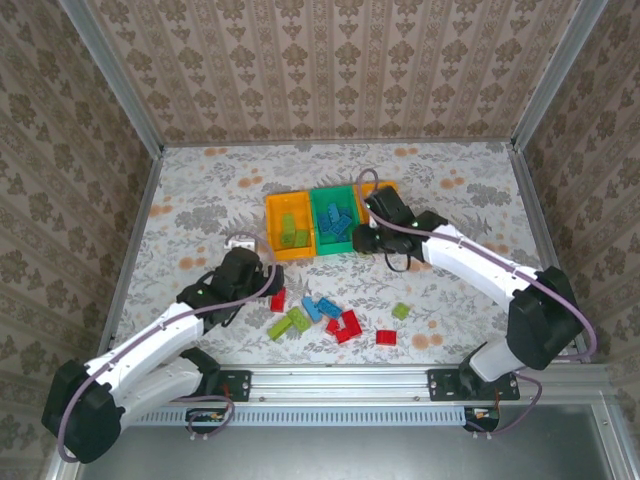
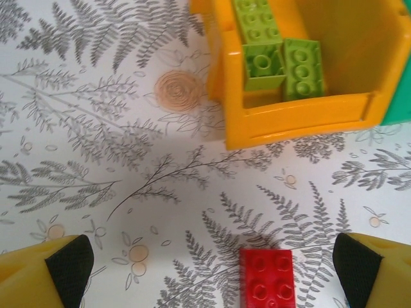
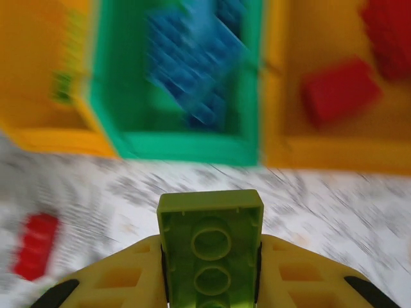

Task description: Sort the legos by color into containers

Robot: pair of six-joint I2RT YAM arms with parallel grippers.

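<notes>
- Lime brick (image 3: 210, 247) sits clamped in the right gripper (image 3: 210, 276), its long axis pointing forward.
- Its orange bin (image 3: 51, 138), blurred, lies ahead and to the left; the green bin (image 3: 186, 146) is straight ahead.
- Left gripper (image 2: 213, 269) hangs wide apart above a red brick (image 2: 266, 282).

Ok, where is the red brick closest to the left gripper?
In the left wrist view the red brick lies on the table between the fingers of the open left gripper, short of the orange bin holding green bricks.
</notes>
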